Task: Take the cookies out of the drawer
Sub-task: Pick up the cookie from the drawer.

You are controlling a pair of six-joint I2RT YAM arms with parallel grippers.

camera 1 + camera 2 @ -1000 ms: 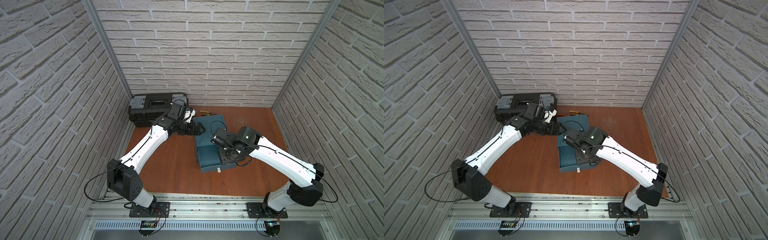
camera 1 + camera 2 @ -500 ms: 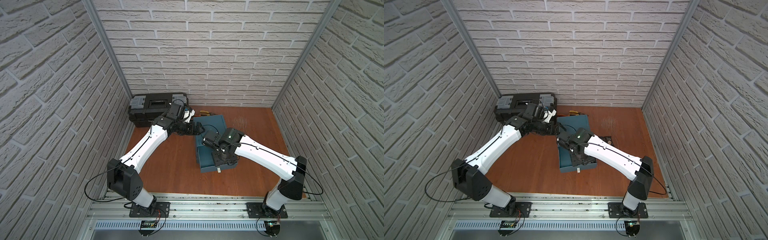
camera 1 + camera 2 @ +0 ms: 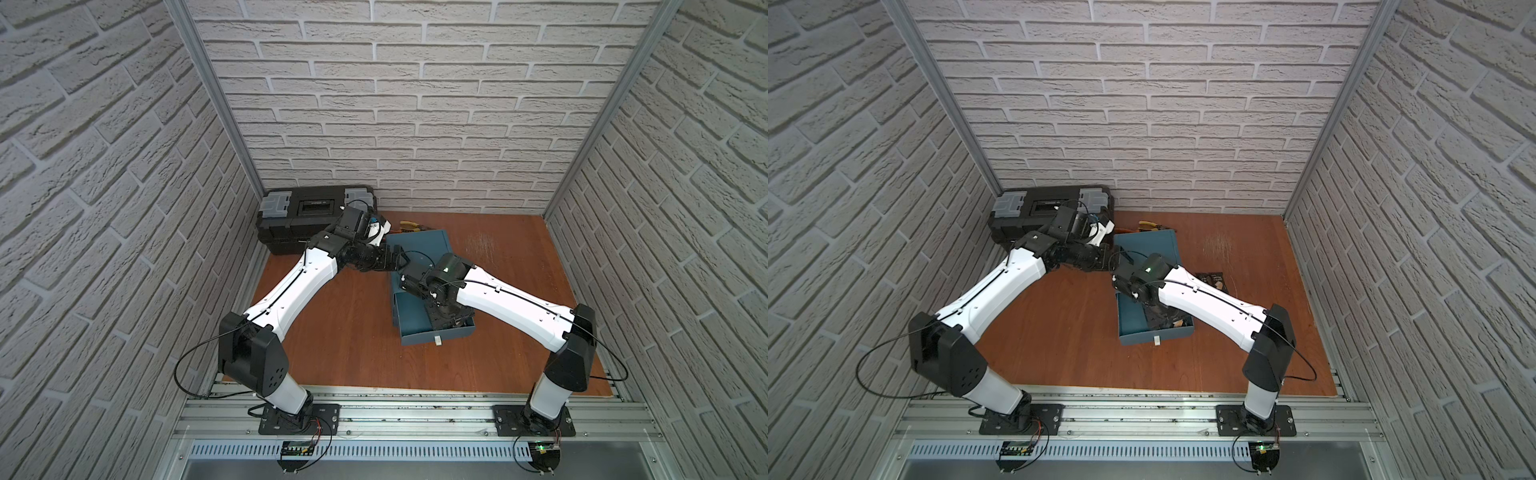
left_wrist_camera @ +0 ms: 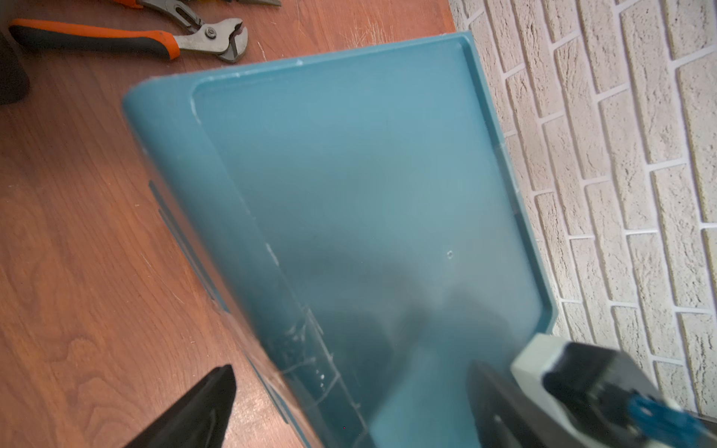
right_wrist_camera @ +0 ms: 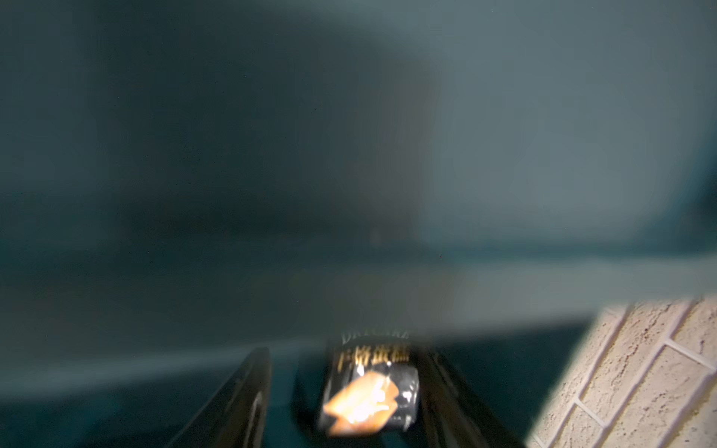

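Observation:
The teal drawer [image 3: 436, 334] stands pulled out of its teal cabinet [image 3: 419, 245] toward the front. My right gripper [image 3: 451, 322] reaches down into it. In the right wrist view a black cookie packet [image 5: 368, 391] picturing a tan biscuit lies between the open fingers, close to one and apart from the other. In a top view another black cookie packet [image 3: 1212, 279] lies on the table right of the drawer. My left gripper [image 4: 353, 368] is open, straddling the cabinet's [image 4: 349, 174] left edge, one finger beside its wall, the other over its top.
A black toolbox [image 3: 316, 212] sits at the back left against the wall. Orange-handled pliers [image 4: 128, 38] lie behind the cabinet near the back wall. Brick walls close in three sides. Bare wooden table [image 3: 345, 332] lies left of the drawer.
My right arm has swung left and its gripper has gone down into the drawer. The left arm has not moved.

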